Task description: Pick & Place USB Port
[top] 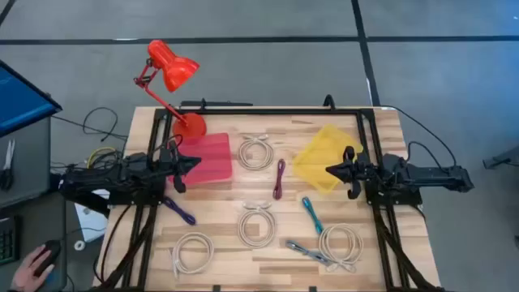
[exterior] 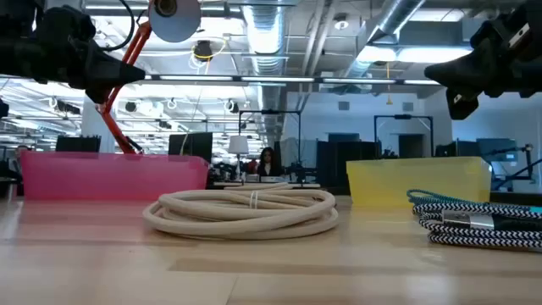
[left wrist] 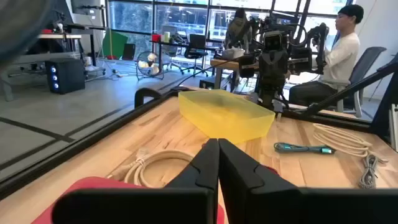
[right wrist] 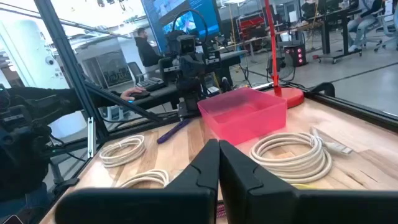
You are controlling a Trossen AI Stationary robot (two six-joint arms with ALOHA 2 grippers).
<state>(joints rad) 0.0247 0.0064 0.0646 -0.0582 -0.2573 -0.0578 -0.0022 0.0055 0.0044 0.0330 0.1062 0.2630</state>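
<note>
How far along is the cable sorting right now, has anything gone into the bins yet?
Nothing looks done: the pink bin and yellow bin both appear empty. Nothing is in hand either; the left tool hovers shut over the pink bin, and the right tool is shut over the yellow bin. All the cables are left on the table, including the purple cable and teal cable.

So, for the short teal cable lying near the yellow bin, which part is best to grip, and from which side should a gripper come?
The teal cable lies flat and nearly straight on the wood, with one end against a white coil. Probably best is to grip its thin middle from straight above, fingers across its length. The right gripper, shut above the yellow bin, is the nearer one.
</note>
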